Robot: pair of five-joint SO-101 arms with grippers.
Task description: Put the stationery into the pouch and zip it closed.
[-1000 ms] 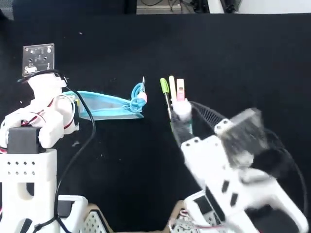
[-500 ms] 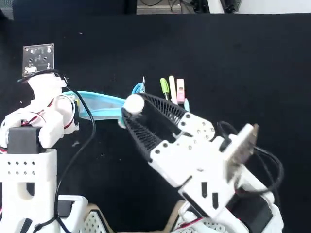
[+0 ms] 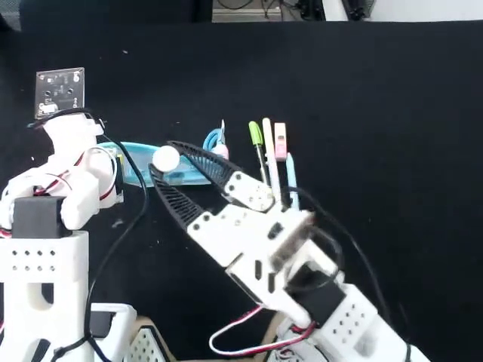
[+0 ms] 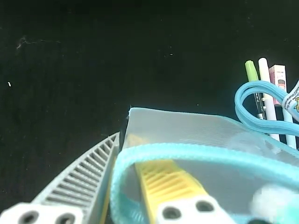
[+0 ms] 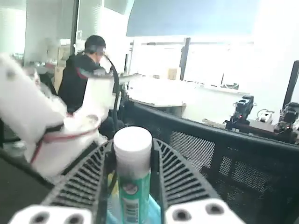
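A flat cyan mesh pouch lies on the black table, with a blue strap loop at its right end. My left gripper is shut on the pouch's open edge, yellow finger inside and grey finger outside. My right gripper is shut on a white-capped glue stick, held just over the pouch's middle; the same glue stick stands between the black fingers. A green marker, a pale pen, a pink eraser and a blue pen lie side by side to the right of the pouch.
A small circuit board stands at the back left behind the left arm. A black cable runs down from that arm. The right arm's body stretches across the table's front middle, over the pens' near ends.
The right arm swung left from beside the pens, carrying the glue stick to above the pouch. The left arm and pouch stayed put.
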